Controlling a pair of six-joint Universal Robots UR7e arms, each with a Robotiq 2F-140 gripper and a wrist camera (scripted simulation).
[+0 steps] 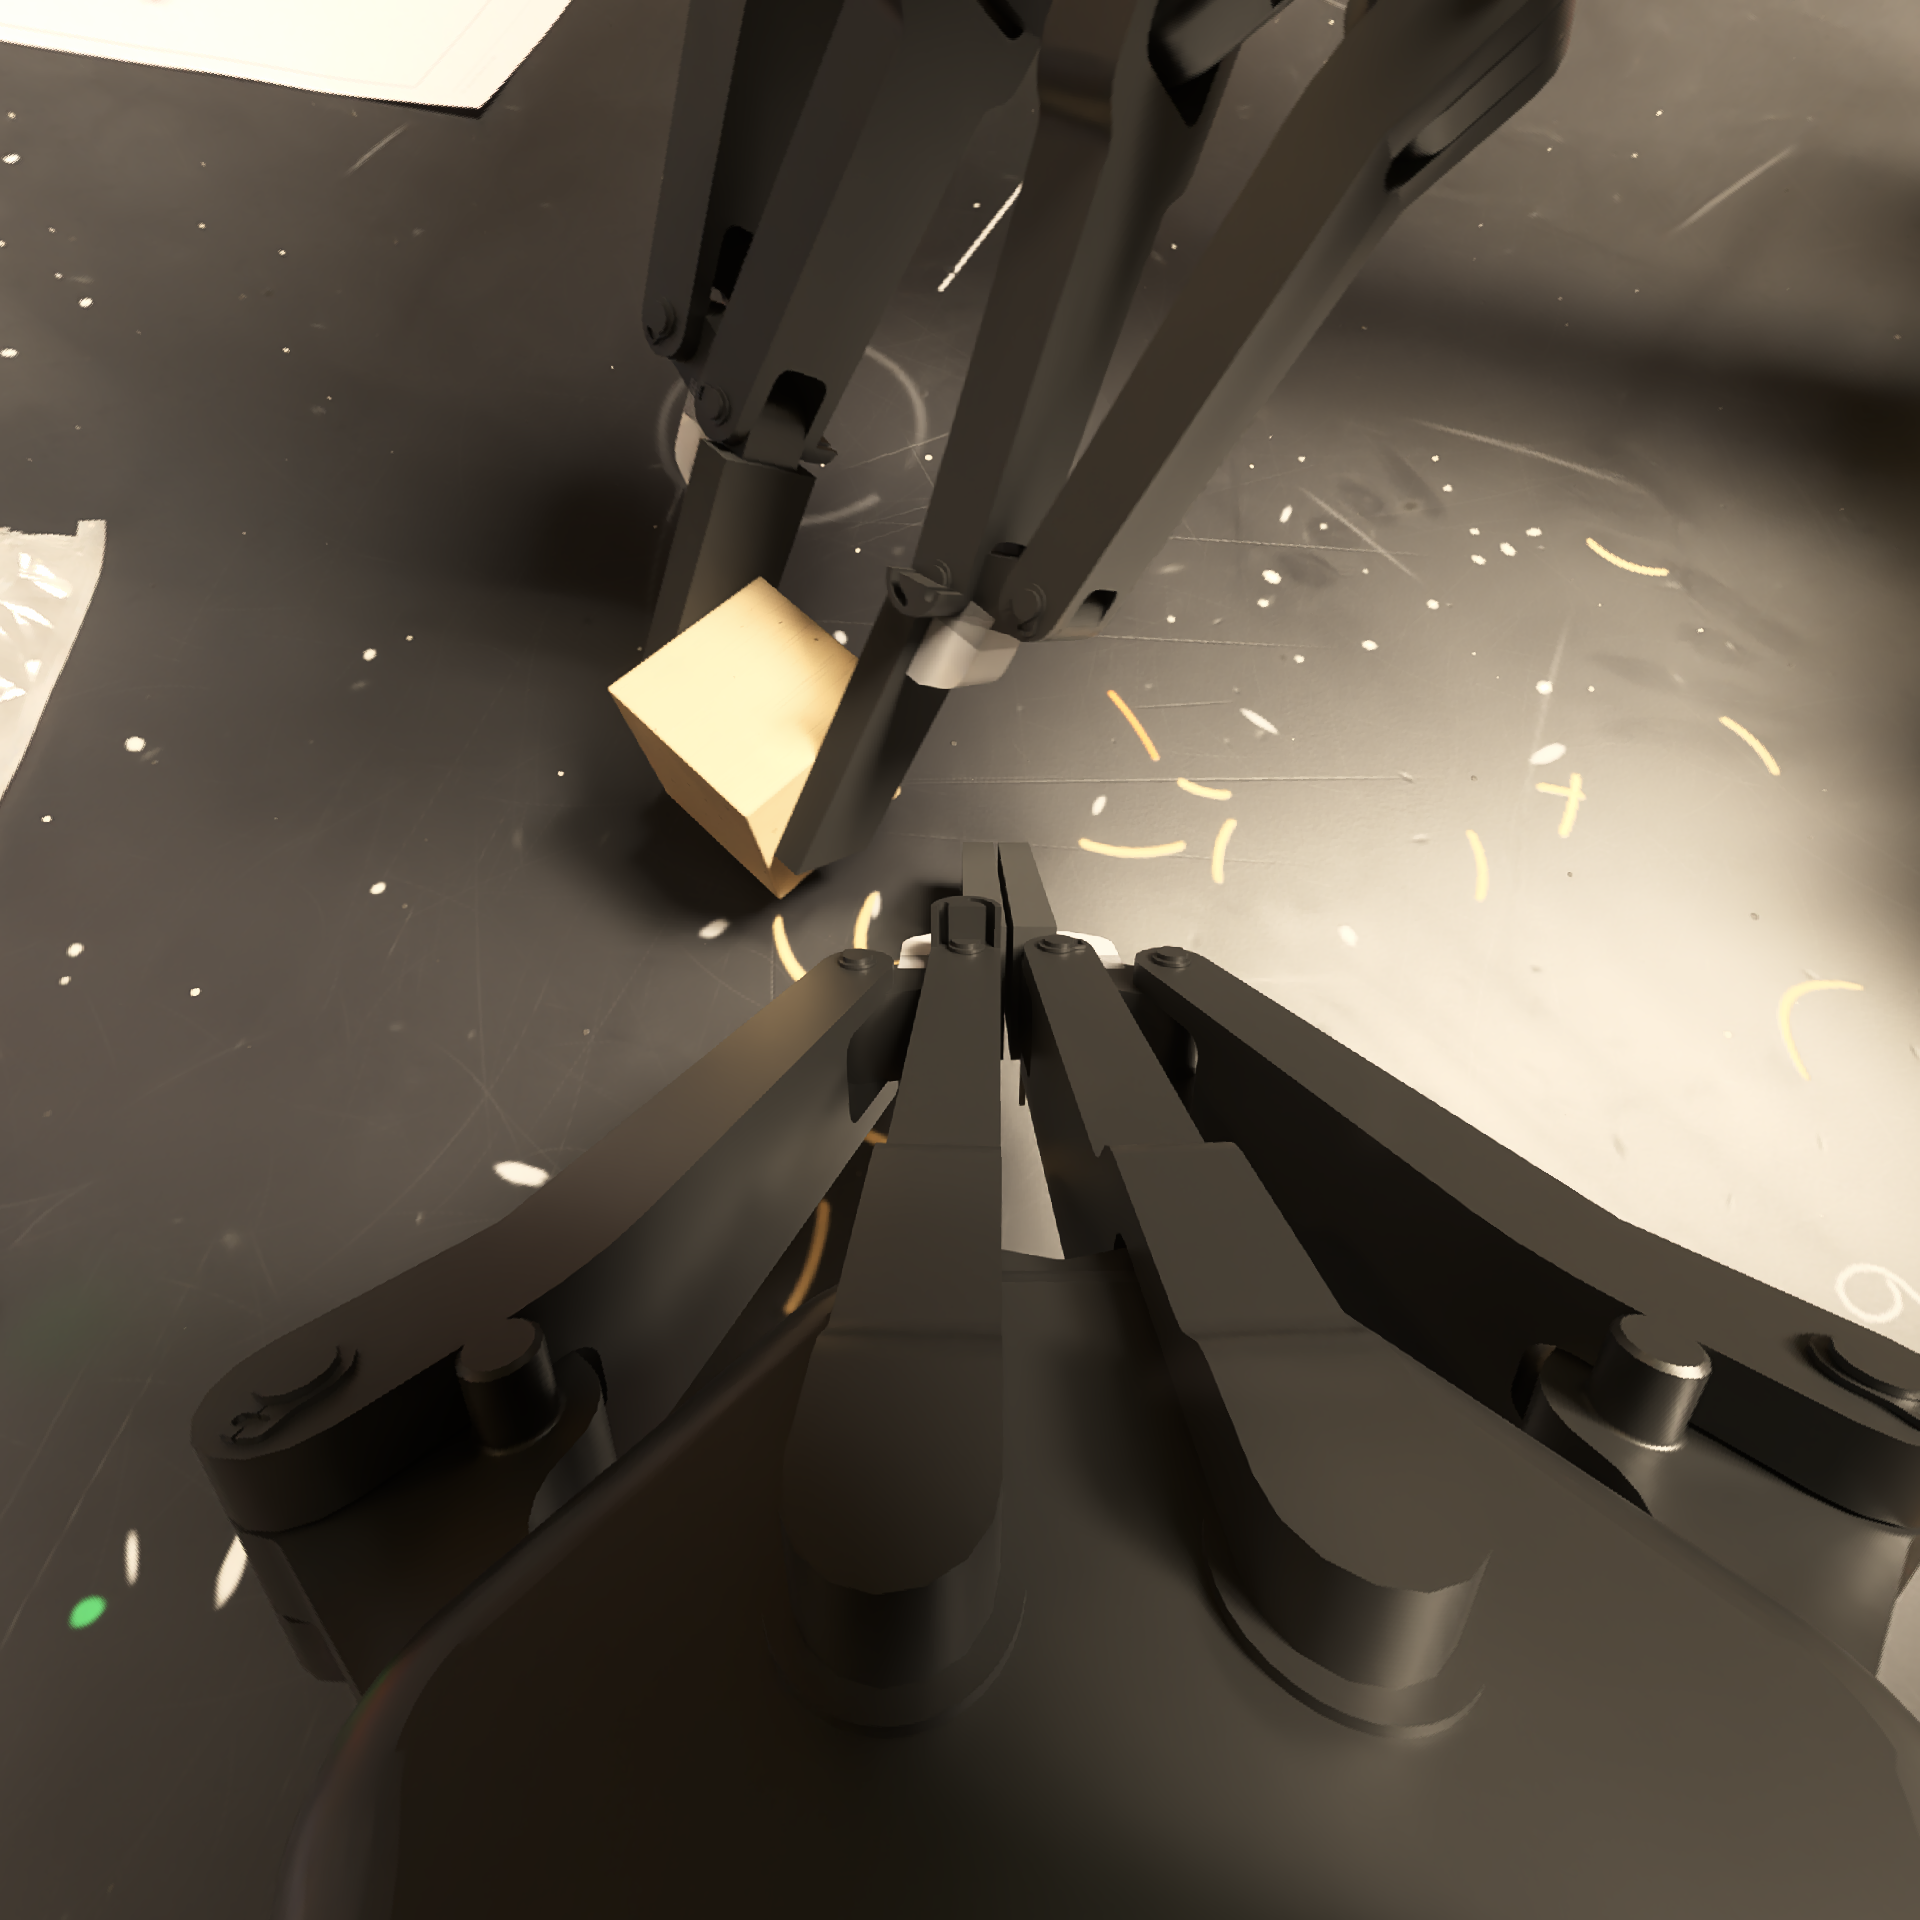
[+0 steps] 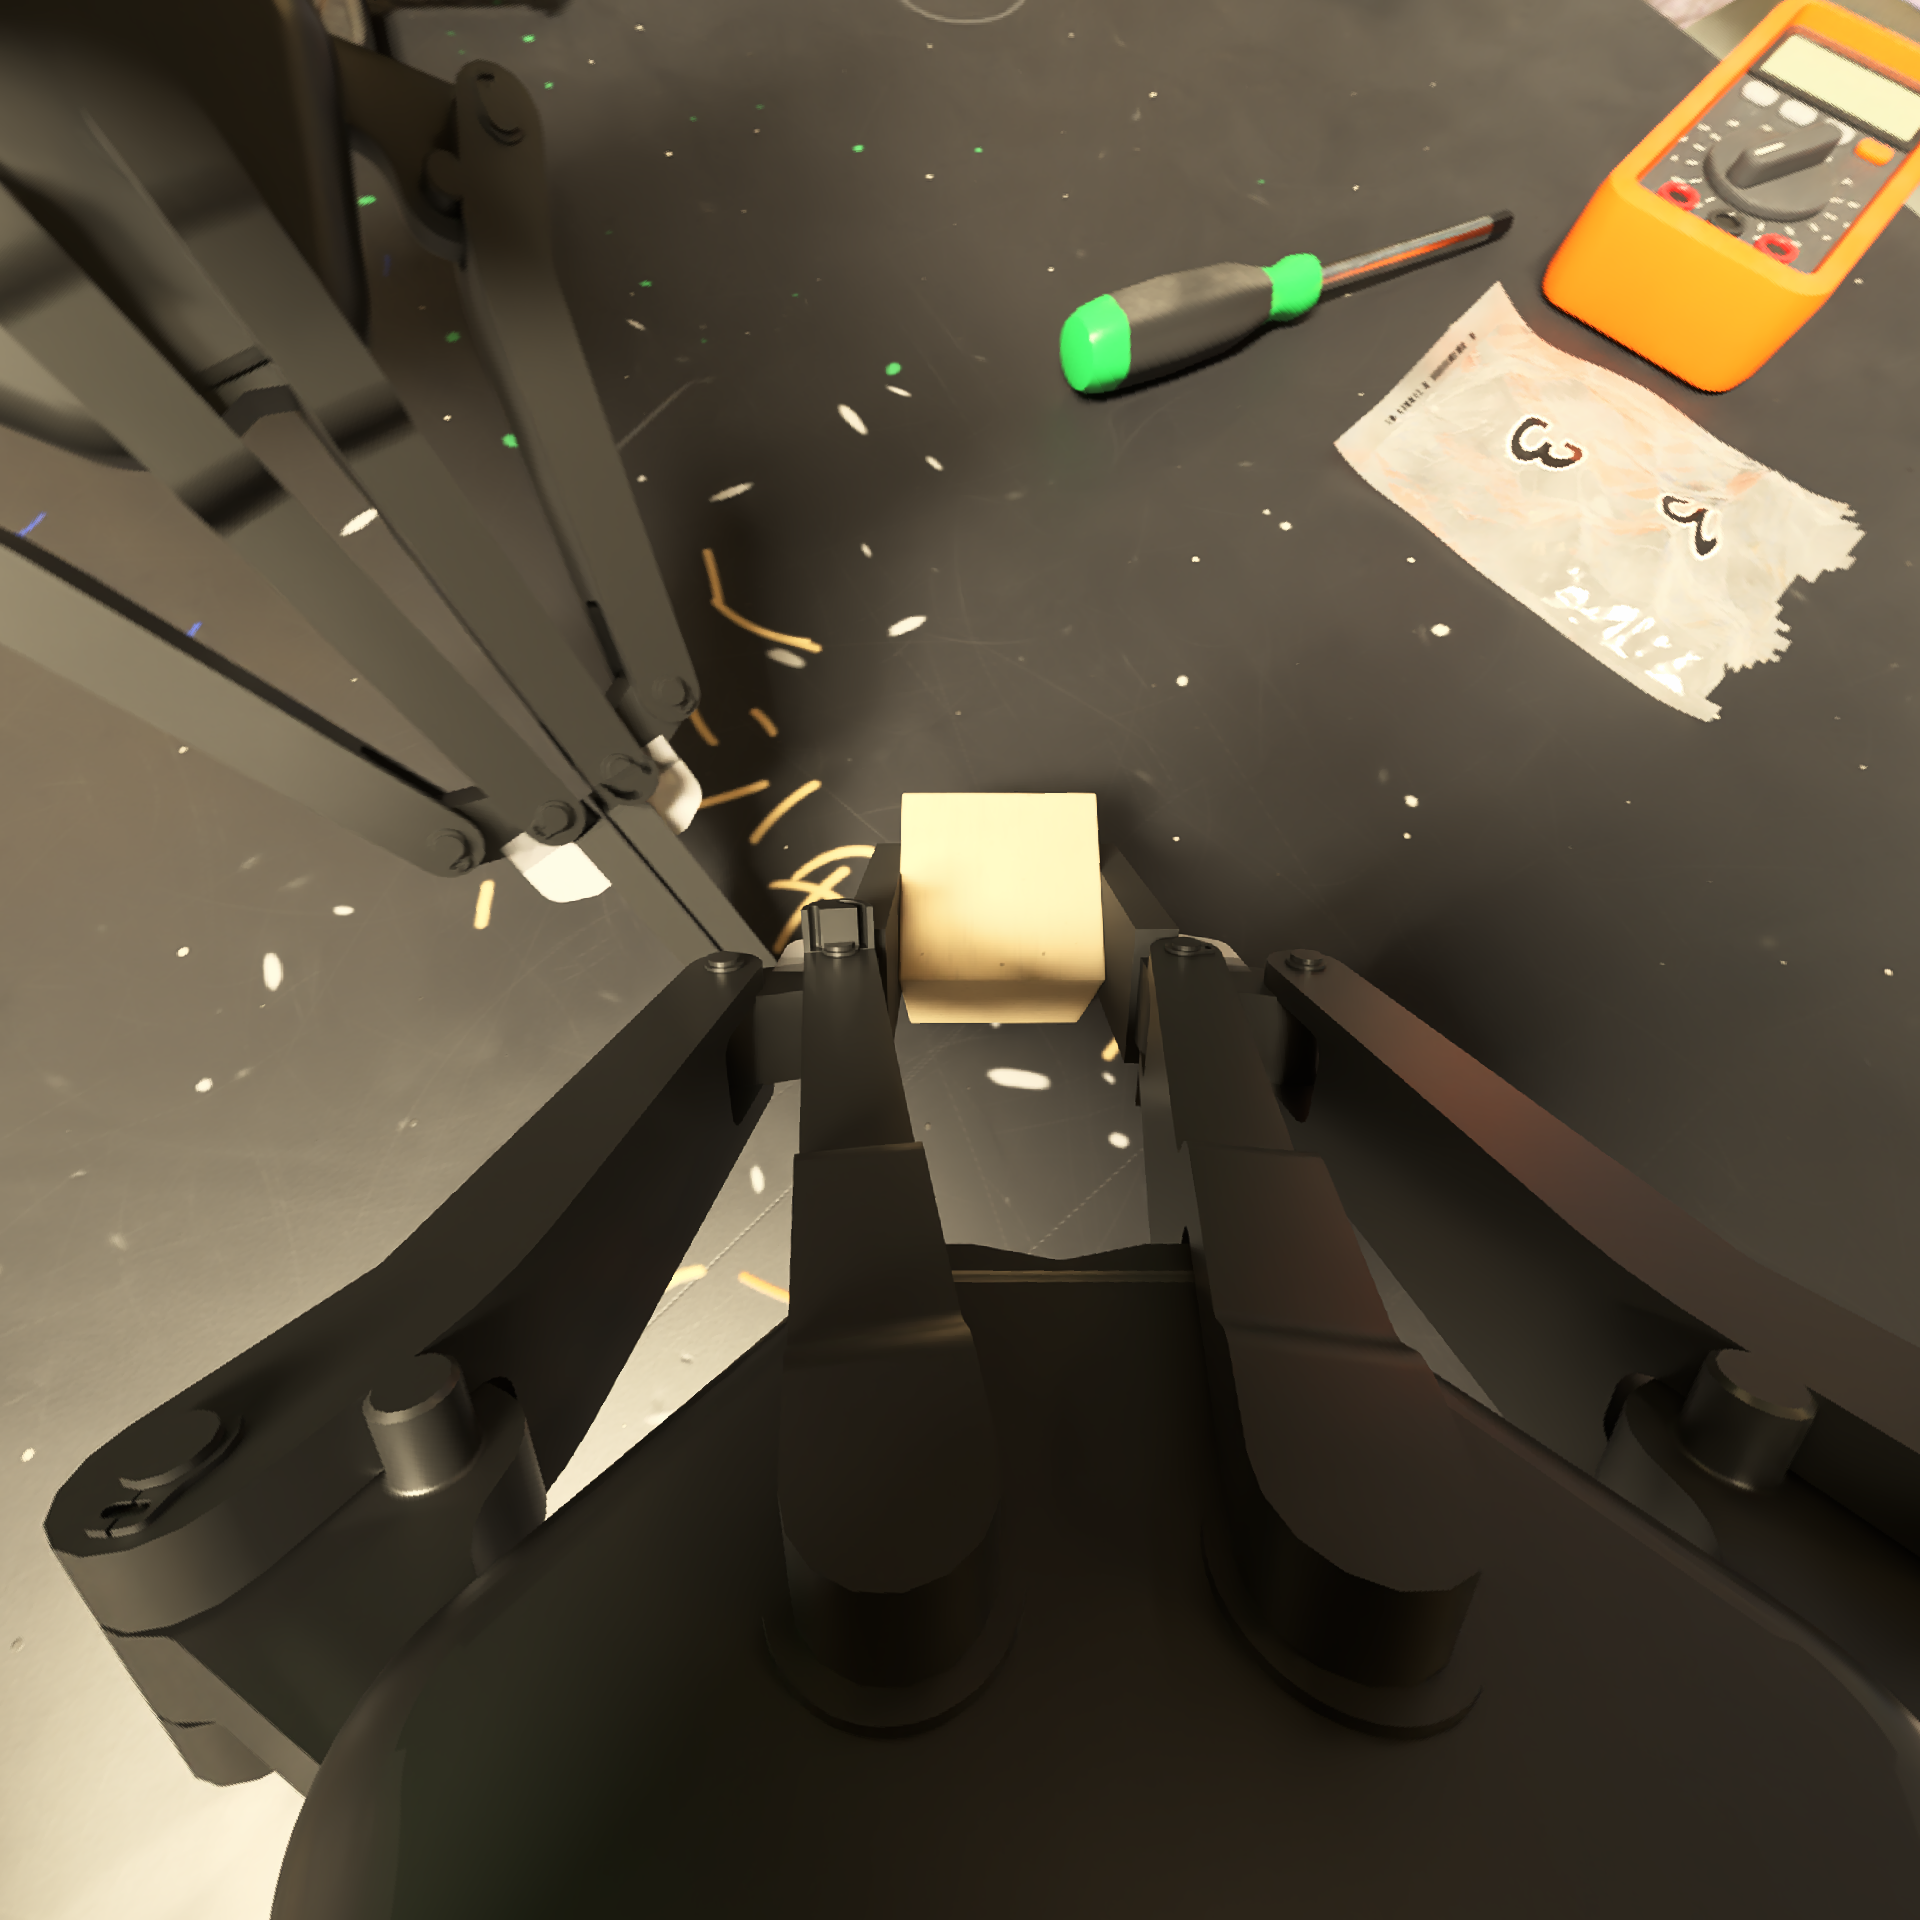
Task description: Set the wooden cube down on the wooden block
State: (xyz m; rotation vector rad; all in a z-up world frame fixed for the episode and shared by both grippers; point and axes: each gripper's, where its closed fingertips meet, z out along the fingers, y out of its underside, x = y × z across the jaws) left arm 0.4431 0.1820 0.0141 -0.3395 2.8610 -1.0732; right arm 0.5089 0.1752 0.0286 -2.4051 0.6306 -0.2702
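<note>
The pale wooden cube [image 2: 997, 894] sits clamped between the two fingers of my right gripper [image 2: 1000, 868], which is shut on it and holds it over the dark tabletop. In the left wrist view the cube [image 1: 727, 717] hangs tilted in the right gripper [image 1: 743, 748], which reaches down from the top. My left gripper [image 1: 997, 873] is shut and empty, its tips just right of and below the cube. It also shows at the left of the right wrist view [image 2: 743, 930]. No wooden block shows in either view.
A green-and-black screwdriver [image 2: 1195, 312], an orange multimeter [image 2: 1745, 187] and a clear plastic bag [image 2: 1590, 509] lie at the far right. A white sheet [image 1: 260, 42] and the same plastic bag [image 1: 42, 613] lie at the left of the left wrist view. The two grippers are close together.
</note>
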